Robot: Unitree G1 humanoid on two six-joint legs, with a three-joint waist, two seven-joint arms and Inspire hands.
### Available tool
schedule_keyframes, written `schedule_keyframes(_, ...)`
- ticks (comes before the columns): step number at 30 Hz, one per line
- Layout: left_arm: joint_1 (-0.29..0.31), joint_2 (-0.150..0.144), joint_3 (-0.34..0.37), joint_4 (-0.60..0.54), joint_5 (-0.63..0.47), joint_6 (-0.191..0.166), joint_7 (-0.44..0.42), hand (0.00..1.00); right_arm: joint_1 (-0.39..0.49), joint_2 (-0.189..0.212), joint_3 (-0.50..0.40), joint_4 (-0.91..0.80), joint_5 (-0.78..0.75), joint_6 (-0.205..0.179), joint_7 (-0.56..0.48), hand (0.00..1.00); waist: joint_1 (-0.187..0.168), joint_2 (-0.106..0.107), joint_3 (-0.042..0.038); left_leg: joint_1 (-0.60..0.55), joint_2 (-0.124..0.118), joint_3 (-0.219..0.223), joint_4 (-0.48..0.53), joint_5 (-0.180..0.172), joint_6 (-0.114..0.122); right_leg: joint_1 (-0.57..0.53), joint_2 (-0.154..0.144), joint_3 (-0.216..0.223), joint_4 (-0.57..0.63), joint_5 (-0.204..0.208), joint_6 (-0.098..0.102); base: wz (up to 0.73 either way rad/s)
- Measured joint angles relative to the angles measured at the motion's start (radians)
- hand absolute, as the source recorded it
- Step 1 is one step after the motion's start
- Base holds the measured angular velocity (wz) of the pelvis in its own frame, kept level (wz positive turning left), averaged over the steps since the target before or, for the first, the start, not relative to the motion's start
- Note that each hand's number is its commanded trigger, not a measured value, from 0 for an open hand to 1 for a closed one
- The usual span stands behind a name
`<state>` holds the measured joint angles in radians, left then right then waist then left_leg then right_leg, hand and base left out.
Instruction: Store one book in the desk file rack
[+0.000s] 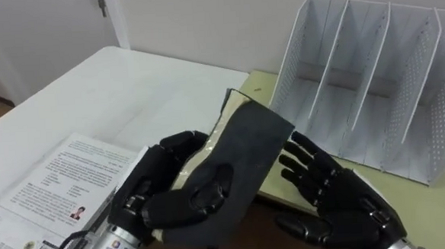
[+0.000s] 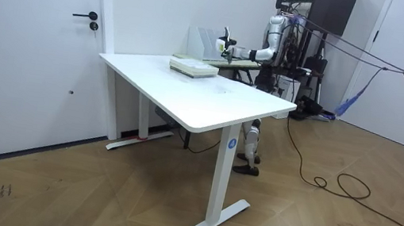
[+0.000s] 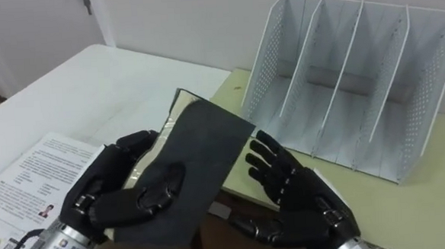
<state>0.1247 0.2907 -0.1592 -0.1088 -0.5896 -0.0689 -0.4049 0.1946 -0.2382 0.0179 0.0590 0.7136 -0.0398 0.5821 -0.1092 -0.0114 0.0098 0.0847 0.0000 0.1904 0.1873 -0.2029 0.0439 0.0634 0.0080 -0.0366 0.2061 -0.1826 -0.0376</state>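
Currently: book (image 1: 250,142) clamped in left robot hand (image 1: 182,197), tilted; right robot hand (image 1: 341,198) spread alongside (contact unclear). Risk: one-sided grip slips; corner hits rack (image 1: 287,71) divider.

The file rack (image 1: 373,78) stands right rear; held book (image 1: 247,150) before it; other books (image 1: 58,186) lie left on the table (image 1: 121,92)

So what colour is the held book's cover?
Plain dark grey; the book shows best in the right eye view.
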Motion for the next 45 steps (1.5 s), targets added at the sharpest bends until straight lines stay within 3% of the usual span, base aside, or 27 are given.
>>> schedule_keyframes(5,-0.001,0.005,-0.005,0.013,-0.076,0.056,-0.07,1.0,0.0,-0.004,-0.001,-0.04,0.167,0.049,0.062,0.0,-0.012,-0.002,0.0002,-0.03,0.003,0.001,0.018,-0.009,0.003,-0.03,0.002,0.002,0.015,0.001,0.001,-0.01)
schedule_keyframes(17,-0.001,0.02,-0.024,0.023,-0.221,0.112,-0.132,1.0,0.0,-0.002,0.009,-0.047,0.314,0.086,0.161,0.0,-0.018,0.008,-0.0007,-0.031,0.004,0.001,0.014,-0.01,0.003,-0.031,0.004,0.005,0.014,0.001,0.001,0.0)
schedule_keyframes(25,-0.005,0.041,-0.024,0.03,-0.271,0.115,-0.167,1.0,0.0,-0.002,0.036,-0.047,0.352,0.098,0.188,0.0,-0.018,0.012,-0.003,-0.029,0.005,0.001,0.014,-0.01,0.002,-0.03,0.004,0.005,0.014,0.001,0.001,0.0)
schedule_keyframes(36,-0.023,0.041,-0.031,0.03,-0.284,0.114,-0.182,1.0,0.0,-0.003,0.061,-0.047,0.38,0.1,0.207,0.0,0.0,0.015,-0.0012,-0.026,0.006,0.001,0.013,-0.011,0.001,-0.031,0.006,0.007,0.015,0.002,0.0,-0.01)
schedule_keyframes(38,-0.024,0.041,-0.031,0.03,-0.284,0.114,-0.186,1.0,0.0,-0.003,0.061,-0.047,0.382,0.106,0.21,0.26,0.001,0.016,-0.0016,-0.031,0.006,0.001,0.014,-0.011,0.001,-0.036,0.006,0.007,0.015,0.002,0.0,0.0)
schedule_keyframes(39,-0.024,0.042,-0.031,0.03,-0.284,0.114,-0.188,1.0,0.0,-0.003,0.064,-0.047,0.381,0.106,0.211,0.63,0.004,0.016,-0.0018,-0.037,0.006,0.0,0.015,-0.011,0.001,-0.04,0.006,0.007,0.015,0.002,0.0,0.0)
schedule_keyframes(41,-0.024,0.049,-0.031,0.03,-0.284,0.115,-0.188,1.0,0.005,-0.004,0.076,-0.047,0.382,0.106,0.211,0.98,0.005,0.016,-0.0018,-0.041,0.006,0.0,0.016,-0.011,0.001,-0.044,0.006,0.007,0.015,0.003,-0.001,0.0)
schedule_keyframes(45,-0.024,0.065,-0.035,0.03,-0.284,0.115,-0.194,1.0,0.007,-0.004,0.086,-0.042,0.382,0.107,0.211,1.0,0.005,0.016,-0.0018,-0.04,0.006,-0.001,0.016,-0.011,0.001,-0.044,0.006,0.006,0.014,0.003,-0.001,0.0)
